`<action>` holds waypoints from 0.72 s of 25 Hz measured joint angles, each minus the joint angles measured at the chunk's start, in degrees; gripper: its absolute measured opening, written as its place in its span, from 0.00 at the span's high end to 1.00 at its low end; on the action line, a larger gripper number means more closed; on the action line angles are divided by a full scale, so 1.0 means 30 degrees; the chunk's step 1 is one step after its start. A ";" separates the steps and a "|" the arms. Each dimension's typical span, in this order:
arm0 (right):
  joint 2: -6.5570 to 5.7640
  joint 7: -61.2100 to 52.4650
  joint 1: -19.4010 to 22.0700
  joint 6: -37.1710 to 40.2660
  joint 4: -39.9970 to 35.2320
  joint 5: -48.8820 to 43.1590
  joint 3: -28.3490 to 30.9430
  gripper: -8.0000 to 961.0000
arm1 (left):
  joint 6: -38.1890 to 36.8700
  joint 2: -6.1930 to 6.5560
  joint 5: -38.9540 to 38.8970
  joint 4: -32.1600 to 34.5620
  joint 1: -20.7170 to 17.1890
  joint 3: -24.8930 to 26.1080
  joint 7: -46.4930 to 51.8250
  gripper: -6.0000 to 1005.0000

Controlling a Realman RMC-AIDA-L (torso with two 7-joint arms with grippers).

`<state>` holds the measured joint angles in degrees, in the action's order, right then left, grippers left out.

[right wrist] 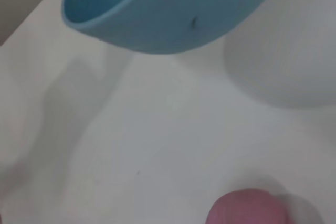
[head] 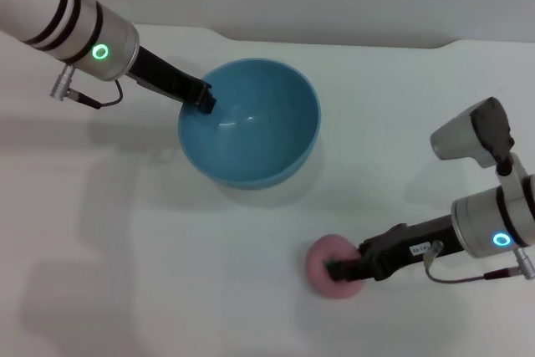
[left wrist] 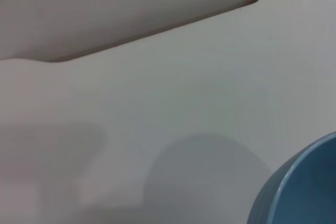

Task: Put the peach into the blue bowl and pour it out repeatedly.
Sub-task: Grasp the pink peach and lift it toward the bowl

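Note:
The blue bowl (head: 251, 131) is near the middle of the white table, tipped so its empty inside faces me. My left gripper (head: 203, 96) is shut on its left rim. The bowl's edge shows in the left wrist view (left wrist: 304, 187), and in the right wrist view (right wrist: 173, 9) it hangs above its shadow. The pink peach (head: 322, 261) is low at the table's front right, and part of it shows in the right wrist view (right wrist: 247, 208). My right gripper (head: 338, 271) reaches in from the right and is closing on the peach's right side.
The white table (head: 167, 273) stretches left and forward of the bowl. Its back edge, with a step in it, runs along the wall (left wrist: 157, 30). My right arm's wrist and cable (head: 485, 240) lie at the right edge.

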<state>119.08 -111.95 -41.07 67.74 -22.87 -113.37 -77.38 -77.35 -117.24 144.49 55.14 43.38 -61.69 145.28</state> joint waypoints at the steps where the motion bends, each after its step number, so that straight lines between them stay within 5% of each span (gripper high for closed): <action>1: -0.0021 -0.0006 0.0075 -0.0003 -0.0065 0.0023 0.0121 0.40 | -0.0004 0.0000 0.0001 0.0017 0.0001 -0.0001 -0.0005 0.99; 7: -0.0076 0.0099 0.0964 0.0391 -0.0699 0.0092 0.1384 0.65 | 0.0007 0.0001 0.0002 0.0044 0.0013 -0.0054 -0.0052 0.99; 12: -0.0249 0.0228 0.2614 0.1590 -0.2100 0.0130 0.3095 0.70 | 0.0049 0.0002 0.0001 0.0048 0.0013 -0.0538 0.0034 0.99; 18: -0.0347 0.2104 0.5065 0.5294 -0.3821 0.0118 0.8645 0.76 | 0.0061 -0.0157 -0.0037 -0.0220 0.0445 -0.1776 0.0315 0.99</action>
<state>118.03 -105.64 -25.87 83.62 -34.34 -113.02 -51.45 -77.16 -117.71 144.37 54.48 44.72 -67.02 146.23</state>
